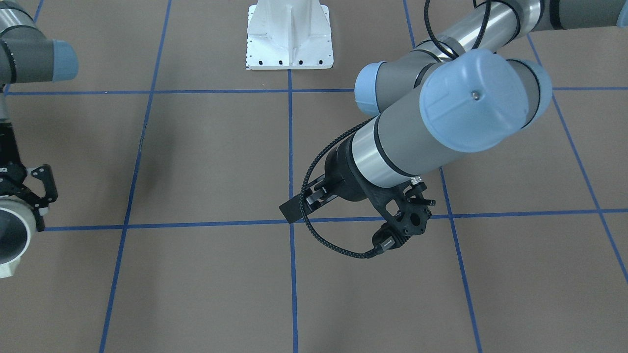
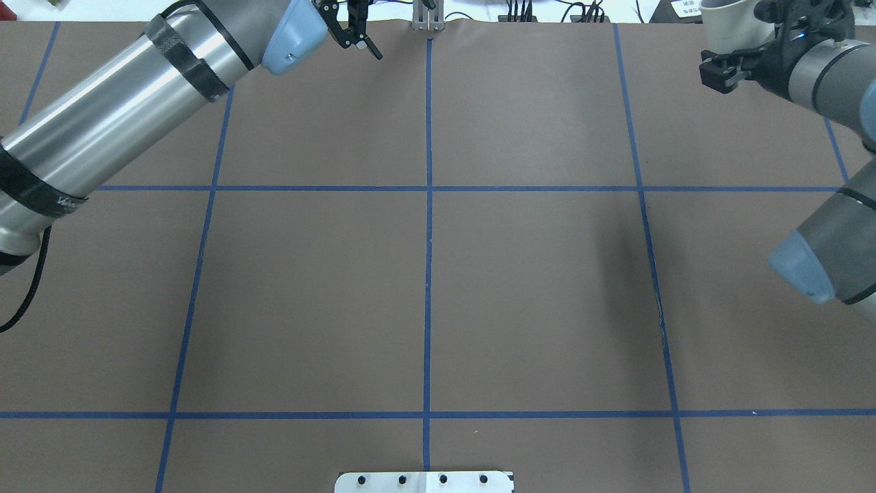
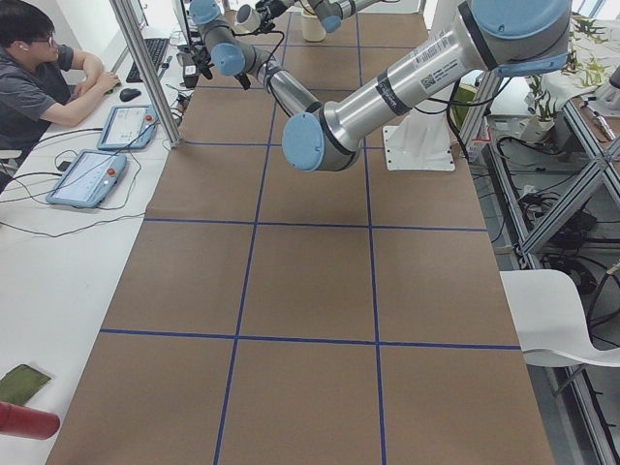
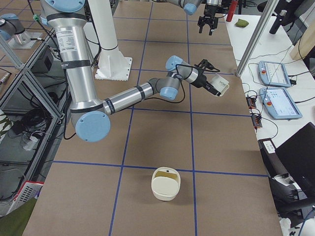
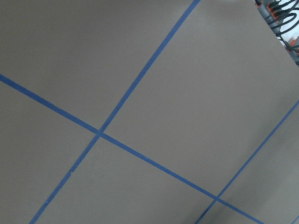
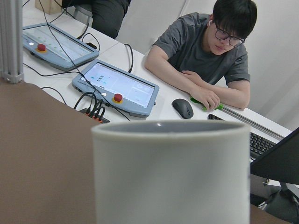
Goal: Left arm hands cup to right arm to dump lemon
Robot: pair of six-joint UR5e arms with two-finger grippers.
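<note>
An operator (image 6: 201, 53) sits at a tablet (image 6: 119, 88) and mouse (image 6: 183, 108).

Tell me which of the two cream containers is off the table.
The cup held tilted in the air by the right gripper; the other cream container stands on the table.

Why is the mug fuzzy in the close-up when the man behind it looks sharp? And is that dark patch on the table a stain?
Right wrist view: the cup sits very near the lens, so it looks soft while the man behind is in focus. Overhead view: the dark patch is a soft-edged shadow, probably an arm's, not a stain; the left arm's metal tube shows glare.
</note>
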